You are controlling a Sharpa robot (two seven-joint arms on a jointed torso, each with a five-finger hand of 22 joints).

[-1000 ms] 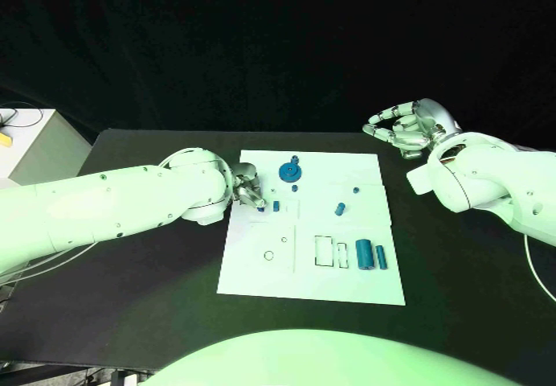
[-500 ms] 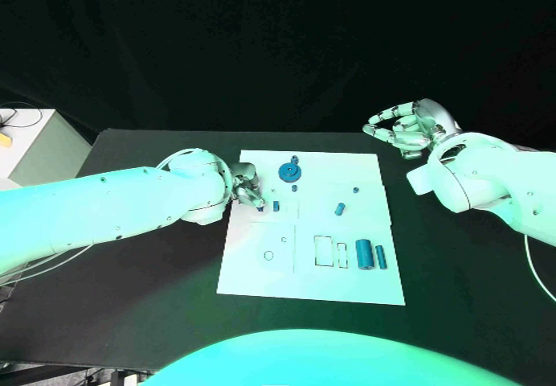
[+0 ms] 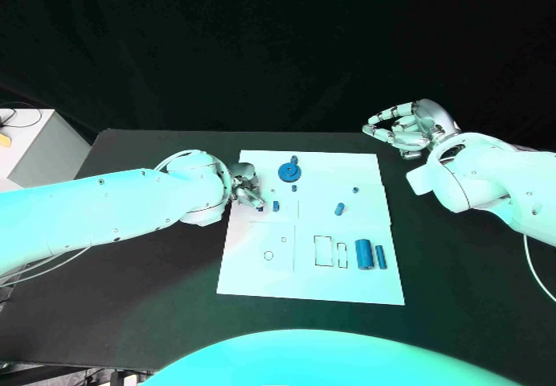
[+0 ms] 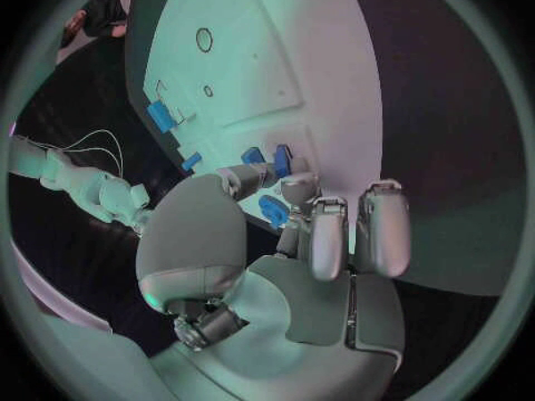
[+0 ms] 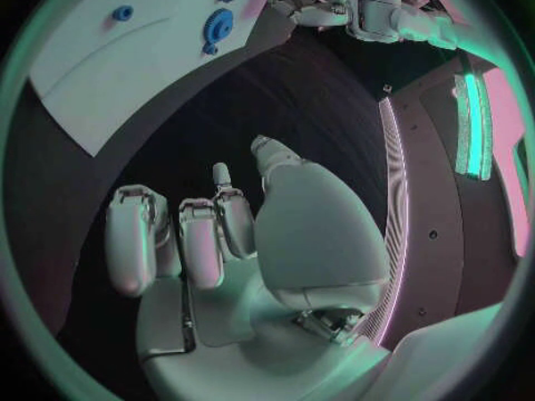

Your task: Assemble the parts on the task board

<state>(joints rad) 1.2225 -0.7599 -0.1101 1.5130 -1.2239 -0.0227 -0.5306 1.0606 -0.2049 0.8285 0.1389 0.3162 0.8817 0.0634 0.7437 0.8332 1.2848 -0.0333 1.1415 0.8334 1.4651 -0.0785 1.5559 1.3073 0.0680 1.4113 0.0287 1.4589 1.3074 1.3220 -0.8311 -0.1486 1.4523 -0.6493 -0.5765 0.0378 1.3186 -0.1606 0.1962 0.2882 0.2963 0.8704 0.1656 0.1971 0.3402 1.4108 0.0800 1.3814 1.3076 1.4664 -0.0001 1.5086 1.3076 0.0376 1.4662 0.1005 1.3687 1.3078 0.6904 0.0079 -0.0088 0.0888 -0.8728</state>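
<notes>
The white task board lies mid-table. My left hand rests at its left edge; its thumb and a fingertip pinch a small blue part, which is also visible as the blue part in the left wrist view. A blue gear stands at the board's back, with a small blue piece just in front of it. Another blue part and a small peg sit mid-board. Two blue cylinders lie at the front right. My right hand hovers off the back right corner, fingers curled in, holding nothing.
Rectangular slots and round holes mark the board's front half. A pale box stands at the table's far left. The right wrist view shows the gear and my left hand across the black tabletop.
</notes>
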